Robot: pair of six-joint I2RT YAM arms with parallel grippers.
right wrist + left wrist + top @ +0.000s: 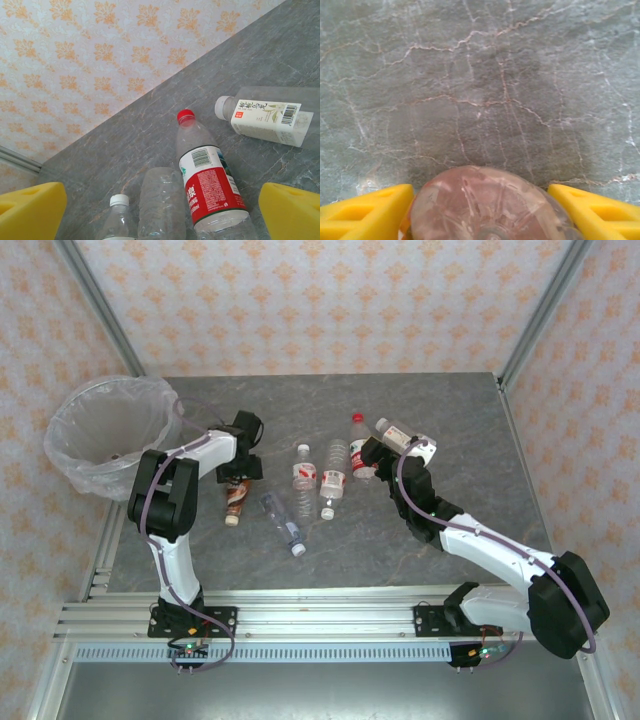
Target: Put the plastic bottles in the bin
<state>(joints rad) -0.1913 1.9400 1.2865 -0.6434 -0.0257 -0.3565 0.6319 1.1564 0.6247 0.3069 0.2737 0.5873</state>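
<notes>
My left gripper [480,192] is low over the table with its yellow fingers [367,212] against both sides of the brown-orange labelled bottle [487,205], seen from its base. In the top view that bottle [236,500] lies just below the left gripper [240,468], right of the bin [105,430]. My right gripper [160,220] hangs open above a red-capped, red-labelled bottle [210,190], a bare clear bottle [161,205] and a white-capped bottle [117,220], touching none. A white-labelled bottle [265,116] lies further right.
The bin, lined with a crinkly clear bag, stands at the table's far left corner. Another clear bottle [283,523] lies near the table's middle. Metal frame posts [540,315] and patterned walls close in the back and sides.
</notes>
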